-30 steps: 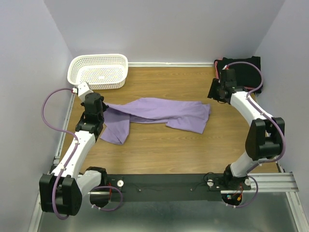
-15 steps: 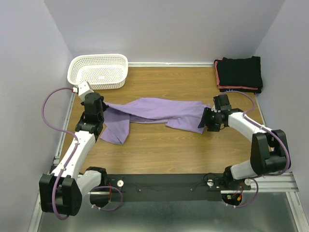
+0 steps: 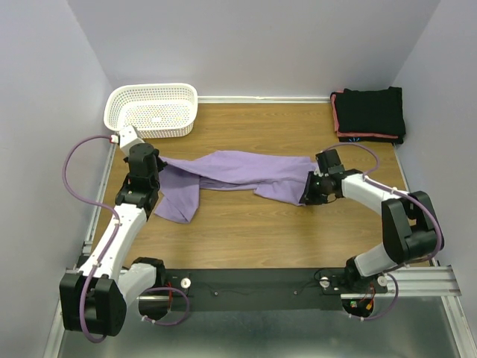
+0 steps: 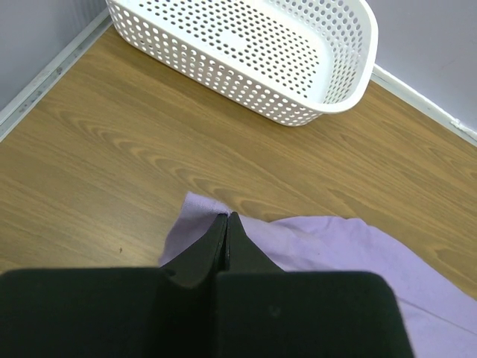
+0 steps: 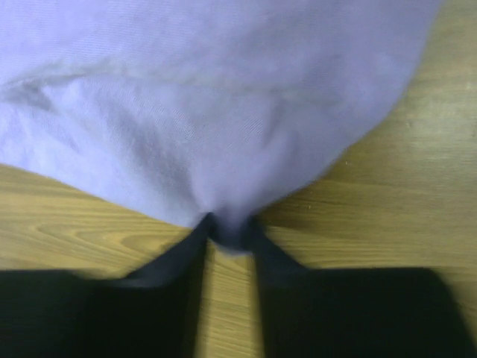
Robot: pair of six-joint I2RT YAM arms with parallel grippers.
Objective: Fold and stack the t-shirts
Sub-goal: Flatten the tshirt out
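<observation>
1. Right gripper [image 3: 307, 192] has come from the folded black shirts [image 3: 369, 113] to the lavender shirt [image 3: 246, 170] and now pinches its right edge.
2. Left gripper [image 4: 226, 218], fully closed, touches the shirt's left edge.

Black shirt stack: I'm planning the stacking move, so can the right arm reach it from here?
Probably yes. The black shirt stack lies in the far corner on that arm's side, with only bare table between. However, the right gripper is pinching the purple shirt.
</observation>
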